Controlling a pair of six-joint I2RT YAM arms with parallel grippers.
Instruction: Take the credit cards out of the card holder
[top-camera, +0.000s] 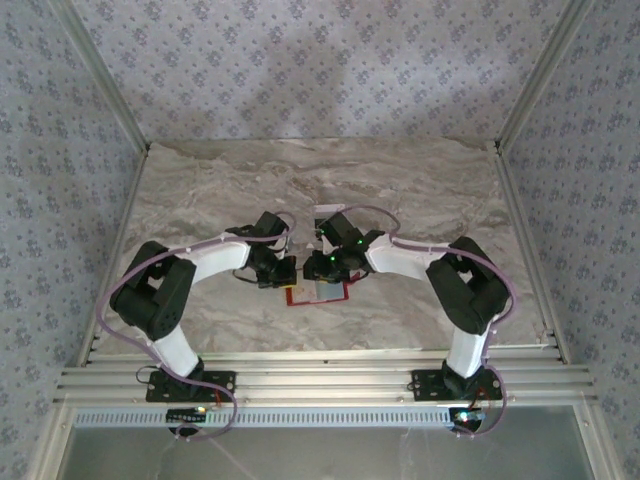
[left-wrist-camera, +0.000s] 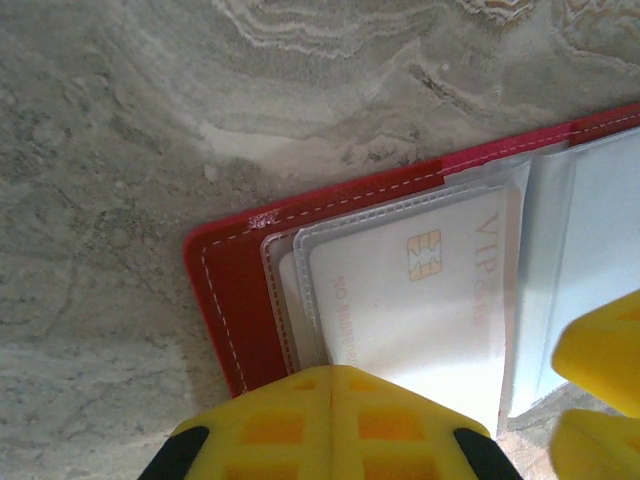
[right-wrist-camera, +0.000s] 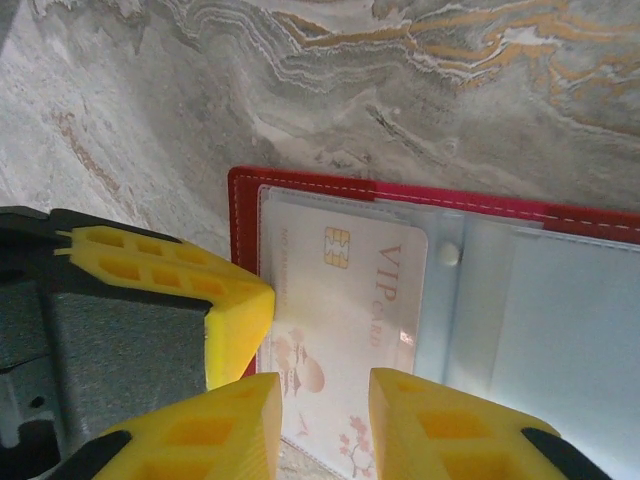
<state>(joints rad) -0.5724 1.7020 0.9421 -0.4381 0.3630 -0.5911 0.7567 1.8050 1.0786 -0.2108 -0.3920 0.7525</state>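
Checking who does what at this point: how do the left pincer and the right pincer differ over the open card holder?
The left pincer is shut, fingers pressed together; the right pincer has its jaws apart. The left pincer sits by the red outer border of the card holder; the right pincer is over the VIP credit card, which shows through its gap. Both have yellow fingers and work the same end of the open holder.
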